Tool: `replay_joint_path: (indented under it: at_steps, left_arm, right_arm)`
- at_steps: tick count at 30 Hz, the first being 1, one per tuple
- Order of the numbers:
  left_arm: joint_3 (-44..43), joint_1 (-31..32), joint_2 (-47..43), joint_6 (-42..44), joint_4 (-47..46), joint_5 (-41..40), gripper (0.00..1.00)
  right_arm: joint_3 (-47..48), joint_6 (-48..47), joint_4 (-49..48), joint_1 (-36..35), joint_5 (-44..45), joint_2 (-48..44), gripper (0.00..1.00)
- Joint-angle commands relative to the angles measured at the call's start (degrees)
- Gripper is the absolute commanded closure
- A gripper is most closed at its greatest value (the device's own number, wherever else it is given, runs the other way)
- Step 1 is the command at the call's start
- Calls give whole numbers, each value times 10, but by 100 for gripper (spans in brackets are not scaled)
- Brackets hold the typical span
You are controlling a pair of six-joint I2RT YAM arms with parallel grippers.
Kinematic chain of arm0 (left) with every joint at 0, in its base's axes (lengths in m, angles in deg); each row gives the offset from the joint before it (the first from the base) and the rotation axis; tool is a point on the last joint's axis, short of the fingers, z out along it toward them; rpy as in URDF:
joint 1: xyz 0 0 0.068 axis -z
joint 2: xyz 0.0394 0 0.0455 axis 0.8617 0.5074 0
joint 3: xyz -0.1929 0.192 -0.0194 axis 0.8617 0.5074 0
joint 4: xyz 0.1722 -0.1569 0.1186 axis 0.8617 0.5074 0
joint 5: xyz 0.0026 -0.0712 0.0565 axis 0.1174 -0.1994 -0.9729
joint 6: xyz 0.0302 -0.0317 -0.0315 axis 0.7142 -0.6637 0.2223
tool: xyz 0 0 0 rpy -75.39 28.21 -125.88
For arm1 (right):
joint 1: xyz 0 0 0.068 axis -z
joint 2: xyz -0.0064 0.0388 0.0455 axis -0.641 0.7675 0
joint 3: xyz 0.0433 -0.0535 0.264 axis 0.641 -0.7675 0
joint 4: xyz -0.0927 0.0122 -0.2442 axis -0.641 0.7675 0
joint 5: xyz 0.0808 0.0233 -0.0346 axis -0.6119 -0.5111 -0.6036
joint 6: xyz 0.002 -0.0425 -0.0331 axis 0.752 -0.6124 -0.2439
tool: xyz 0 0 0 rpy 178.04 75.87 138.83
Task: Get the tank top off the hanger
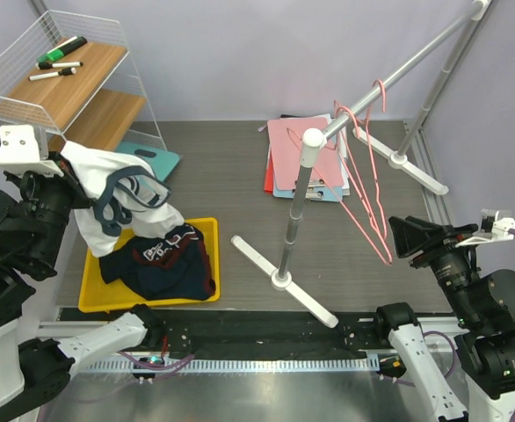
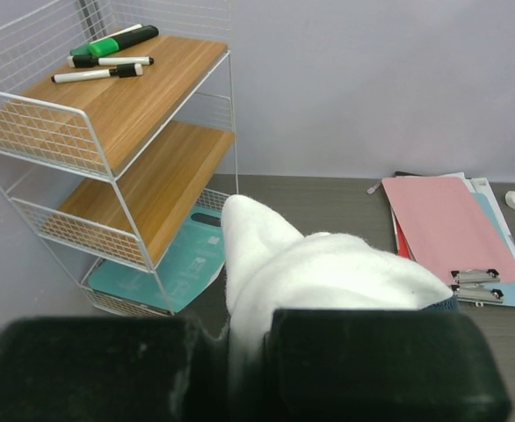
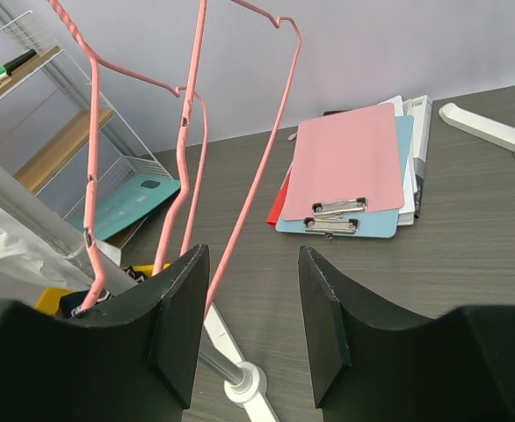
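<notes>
The white tank top (image 1: 121, 189) with dark trim hangs free of the hangers, bunched in my left gripper (image 1: 71, 169) above the yellow tray. In the left wrist view the white cloth (image 2: 328, 272) is pinched between the shut fingers of that gripper (image 2: 240, 352). Pink wire hangers (image 1: 367, 189) hang bare from the metal rail (image 1: 398, 75). My right gripper (image 1: 400, 234) stands open at their lower ends. In the right wrist view one pink hanger wire (image 3: 240, 211) runs down just inside the left finger of that gripper (image 3: 253, 268), untouched by the other finger.
The yellow tray (image 1: 95, 294) holds dark folded clothes (image 1: 165, 259). A wire shelf (image 1: 60, 75) with markers stands back left, a teal board (image 1: 156, 161) at its foot. Stacked clipboards (image 1: 306, 158) lie mid-back. The rack's post (image 1: 294, 211) and white feet (image 1: 306, 299) stand centre.
</notes>
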Motion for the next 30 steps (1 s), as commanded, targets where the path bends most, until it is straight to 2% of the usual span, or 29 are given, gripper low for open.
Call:
replay_joint_path:
  at_steps: [1, 7, 16, 20, 26, 30]
  left_arm:
    - [-21, -4, -1, 9, -6, 1, 100]
    - [-93, -4, 30, 25, 14, 1, 100]
    - [-90, -4, 12, 7, 32, 24, 100]
    - [-62, -4, 2, 1, 33, 25, 100]
    - [-151, -4, 30, 9, 52, 34, 100]
    - [-156, -4, 29, 5, 49, 41, 100]
  right_arm:
    - [-3, 9, -39, -3, -11, 17, 49]
    - [-9, 13, -47, -4, -14, 18, 49]
    - [-22, 14, -48, -3, -12, 11, 49]
    - [-28, 19, -56, -3, -15, 10, 49]
    - [-29, 20, -59, -4, -18, 10, 49]
    - [-33, 21, -60, -3, -15, 3, 49]
